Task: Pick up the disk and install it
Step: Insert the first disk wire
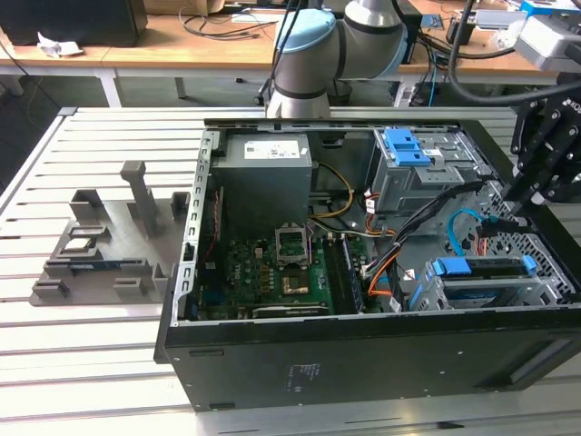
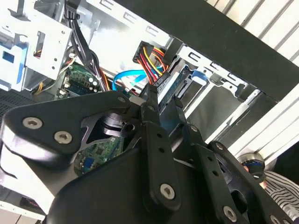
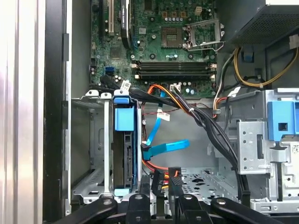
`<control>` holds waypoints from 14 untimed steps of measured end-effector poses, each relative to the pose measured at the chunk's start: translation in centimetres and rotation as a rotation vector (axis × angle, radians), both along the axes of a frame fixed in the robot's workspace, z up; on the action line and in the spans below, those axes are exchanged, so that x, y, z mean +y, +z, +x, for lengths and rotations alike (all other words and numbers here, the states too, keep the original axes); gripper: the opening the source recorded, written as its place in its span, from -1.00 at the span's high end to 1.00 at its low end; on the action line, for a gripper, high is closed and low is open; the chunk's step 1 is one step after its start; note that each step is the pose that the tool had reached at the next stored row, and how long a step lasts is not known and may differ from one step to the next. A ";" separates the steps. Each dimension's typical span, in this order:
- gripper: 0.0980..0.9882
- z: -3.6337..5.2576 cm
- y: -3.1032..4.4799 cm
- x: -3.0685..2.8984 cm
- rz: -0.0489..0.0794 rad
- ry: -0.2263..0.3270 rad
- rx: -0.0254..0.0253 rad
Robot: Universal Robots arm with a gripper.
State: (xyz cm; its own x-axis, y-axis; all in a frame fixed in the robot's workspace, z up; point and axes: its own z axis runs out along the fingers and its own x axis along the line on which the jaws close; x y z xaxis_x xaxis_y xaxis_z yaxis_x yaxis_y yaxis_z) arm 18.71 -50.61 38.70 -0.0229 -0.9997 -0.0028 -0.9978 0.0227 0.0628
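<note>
No legible writing; disk [image 3: 125, 154] sits slotted in drive cage [image 3: 88, 149] of computer case [image 1: 363, 363]; gripper [image 2: 161, 100] fingers part open near power connector [image 2: 152, 58]

Slatted metal table [image 1: 109, 345] carries computer case [image 1: 363, 363]; grey fixture [image 1: 100, 245].

In the exterior view the gripper [image 1: 525, 202] ran off the frame's edge, so its fingertips were hard to make out. The disk [image 3: 125, 151] sat edge-on in its cage [image 3: 88, 140] (label unseen). In the second wrist view the black linkage [image 2: 154, 154] hid much of the case [image 2: 243, 42].
</note>
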 end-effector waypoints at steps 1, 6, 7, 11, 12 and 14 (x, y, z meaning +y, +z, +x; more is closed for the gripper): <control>0.54 0.00 -0.18 0.01 0.000 -0.002 0.0000; 0.54 0.02 -1.15 0.07 0.000 -0.016 0.0000; 0.54 0.02 -1.36 0.08 0.000 -0.019 0.0000; 0.54 0.12 -2.08 0.10 0.000 -0.023 0.0000; 0.54 0.16 -2.24 0.11 0.000 -0.023 0.0000; 0.54 0.27 -2.87 0.13 0.000 -0.025 0.0000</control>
State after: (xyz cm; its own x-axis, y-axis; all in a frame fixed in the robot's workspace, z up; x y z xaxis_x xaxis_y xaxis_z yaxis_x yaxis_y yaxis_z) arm 18.99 -50.48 35.83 -0.0479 -0.9988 -0.0028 -0.9969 0.0477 0.0628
